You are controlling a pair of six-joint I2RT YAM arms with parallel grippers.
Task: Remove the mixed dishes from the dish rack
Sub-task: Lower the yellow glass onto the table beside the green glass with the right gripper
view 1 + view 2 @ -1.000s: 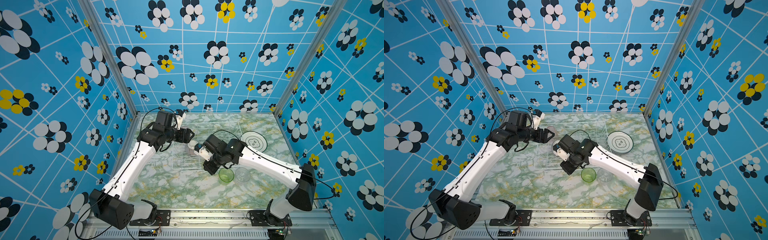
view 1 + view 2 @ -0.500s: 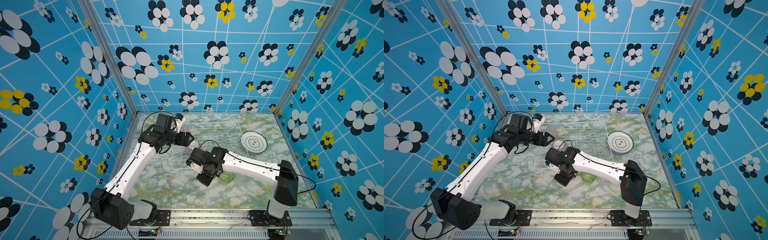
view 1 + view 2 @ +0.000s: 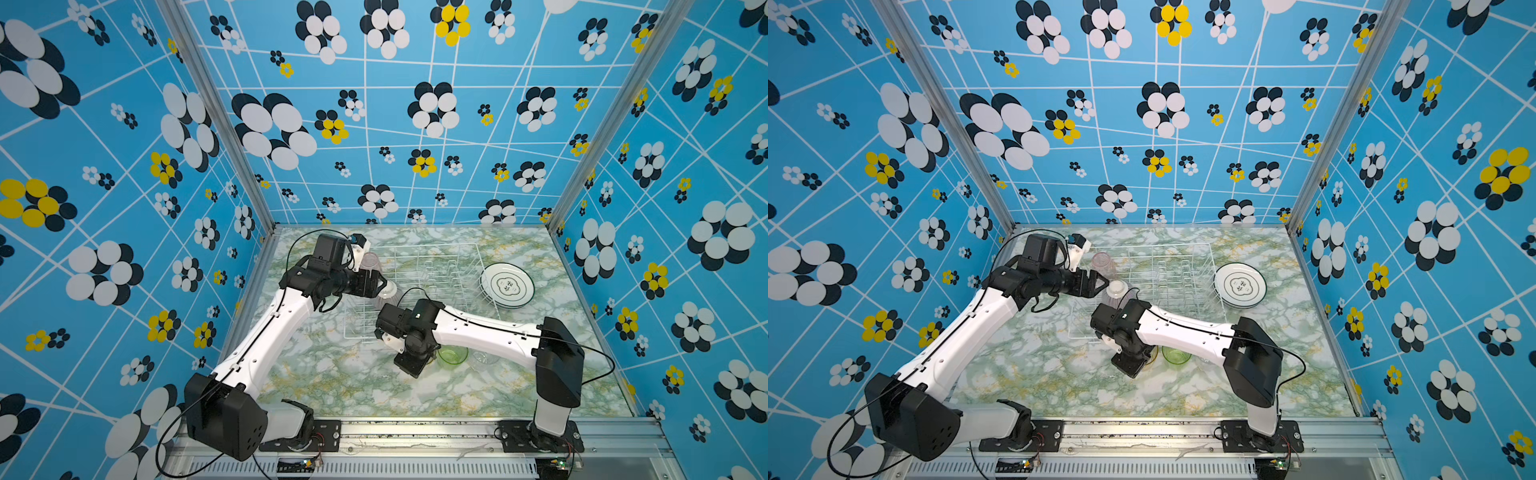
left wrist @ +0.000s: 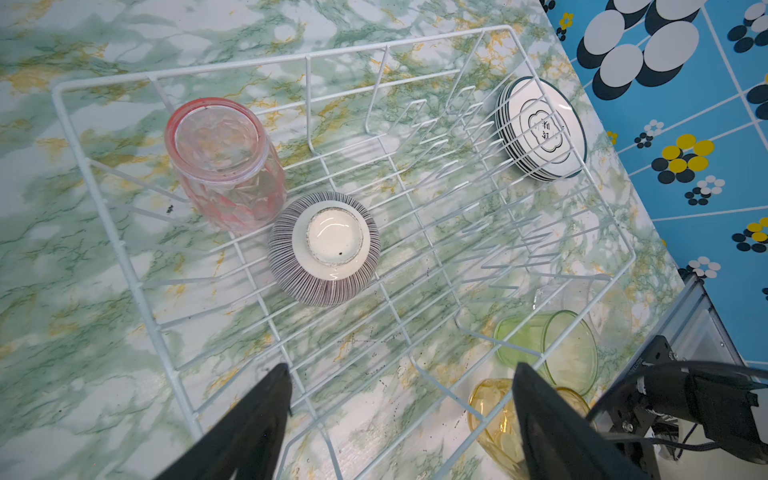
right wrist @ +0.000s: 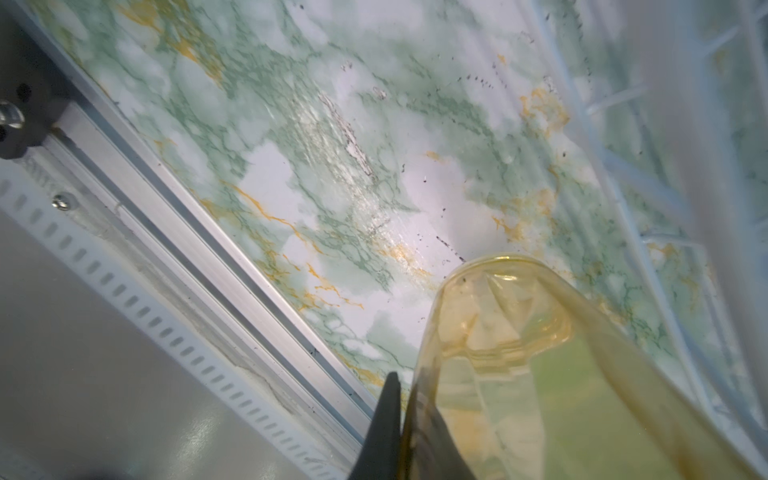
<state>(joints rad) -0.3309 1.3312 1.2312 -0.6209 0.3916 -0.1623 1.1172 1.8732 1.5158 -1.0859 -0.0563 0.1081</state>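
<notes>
Marbled tabletop [image 3: 332,382]: one rack [image 4: 307,58] holding one bowl [image 4: 324,249], one pink tumbler [image 4: 226,166].

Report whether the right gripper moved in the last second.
Yes. The right gripper, shut on the yellow tumbler, has come from over the dish rack toward the front rail, past the rack's near rim.

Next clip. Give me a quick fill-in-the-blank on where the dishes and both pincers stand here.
1. The right pincer is shut on the ___ tumbler.
2. Inside the dish rack sit a pink tumbler and an upside-down striped ___.
3. The left pincer hovers over the rack with its jaws ___.
4. The stacked plates rest ___ the rack, on the table.
Missing words: yellow; bowl; open; outside.
</notes>
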